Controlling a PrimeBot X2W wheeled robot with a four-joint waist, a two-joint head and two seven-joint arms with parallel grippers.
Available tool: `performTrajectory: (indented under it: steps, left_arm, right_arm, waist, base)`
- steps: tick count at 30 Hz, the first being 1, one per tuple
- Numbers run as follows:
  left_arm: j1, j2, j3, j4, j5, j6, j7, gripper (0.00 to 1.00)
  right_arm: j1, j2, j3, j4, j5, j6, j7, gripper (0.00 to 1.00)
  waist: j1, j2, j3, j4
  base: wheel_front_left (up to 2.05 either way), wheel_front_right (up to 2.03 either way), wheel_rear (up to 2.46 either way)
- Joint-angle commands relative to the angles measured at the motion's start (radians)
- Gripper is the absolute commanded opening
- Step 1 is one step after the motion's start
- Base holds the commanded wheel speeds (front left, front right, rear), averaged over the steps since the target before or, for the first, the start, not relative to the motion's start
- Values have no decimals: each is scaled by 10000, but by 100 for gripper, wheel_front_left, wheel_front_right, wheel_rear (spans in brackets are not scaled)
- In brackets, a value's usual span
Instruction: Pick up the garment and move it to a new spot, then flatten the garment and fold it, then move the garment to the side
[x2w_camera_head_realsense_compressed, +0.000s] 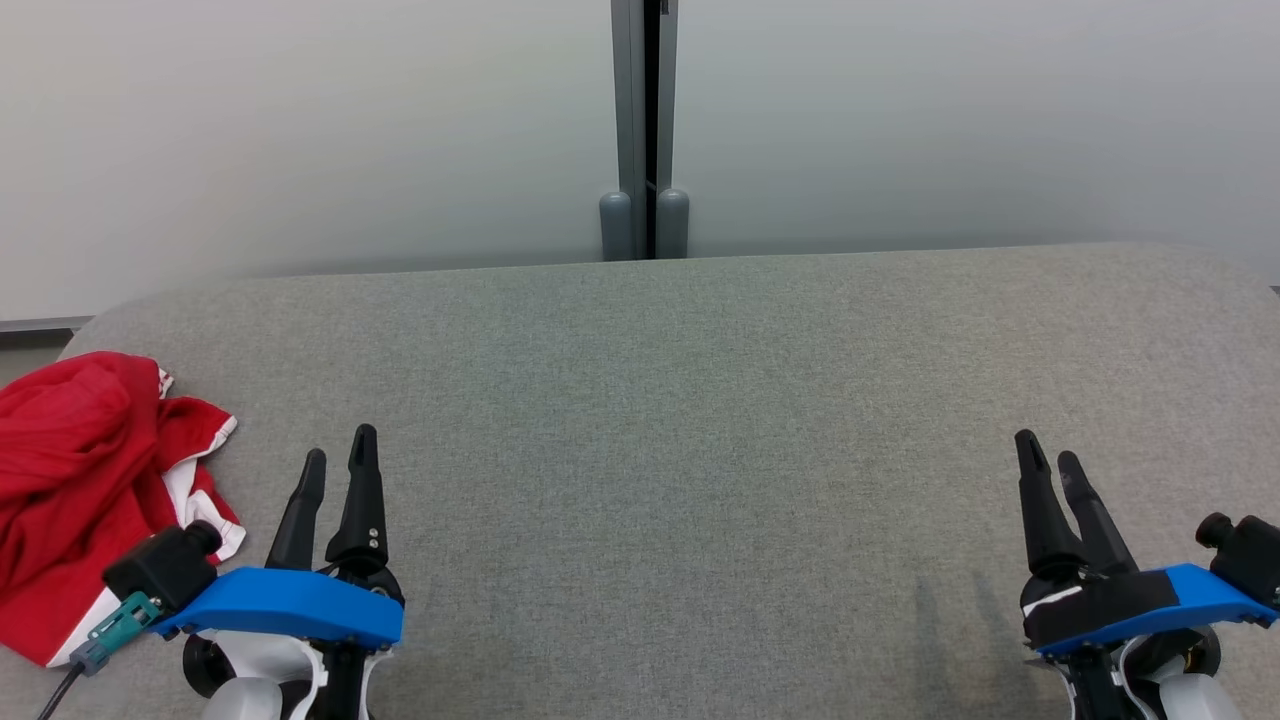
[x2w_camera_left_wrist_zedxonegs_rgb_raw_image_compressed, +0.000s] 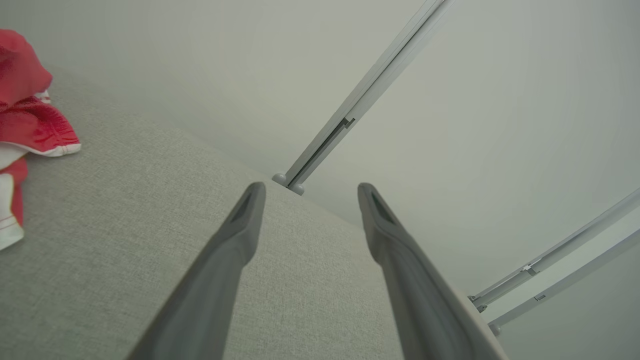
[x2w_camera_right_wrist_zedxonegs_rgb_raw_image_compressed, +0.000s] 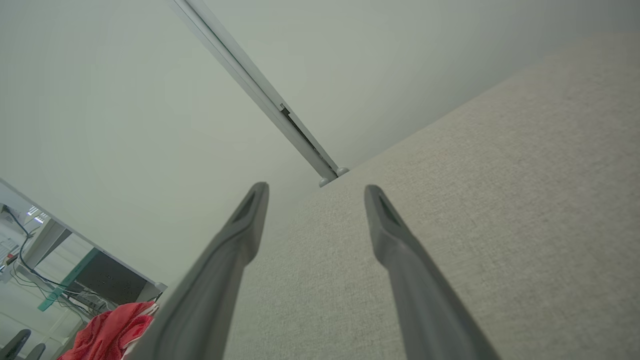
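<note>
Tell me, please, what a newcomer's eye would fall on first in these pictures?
The crumpled red garment with white trim stands out first, lying at the far left edge of the grey fabric surface. Next come the left tool at the lower left, beside it, and the right tool at the lower right, both open and empty. A grey vertical frame splits the pale wall behind.

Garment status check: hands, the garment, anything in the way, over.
Left hand open, empty, just right of the garment. Right hand open, empty, across the grey surface. Garment crumpled at left edge, not gripped. Nothing between left hand and it.
</note>
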Motion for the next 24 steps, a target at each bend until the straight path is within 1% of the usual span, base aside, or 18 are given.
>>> performTrajectory:
  steps: [1,13,24]
  left_arm:
    - [-312,127,-52,-76,334,-15,-116,100]
    - [-365,210,-421,305,2028,15,-472,100]
    - [-402,314,-586,787,3376,214,-792,100]
  right_arm:
    - [-310,-109,23,-86,-350,19,-117,100]
    - [-367,-103,47,80,-2149,21,-475,100]
    - [-421,-69,107,224,-3583,23,-800,100]
  waist:
    - [0,0,-2,-1]
    - [0,0,-21,-3]
    - [0,0,-14,-20]
  base:
    - [0,0,0]
    - [0,0,0]
    - [0,0,0]
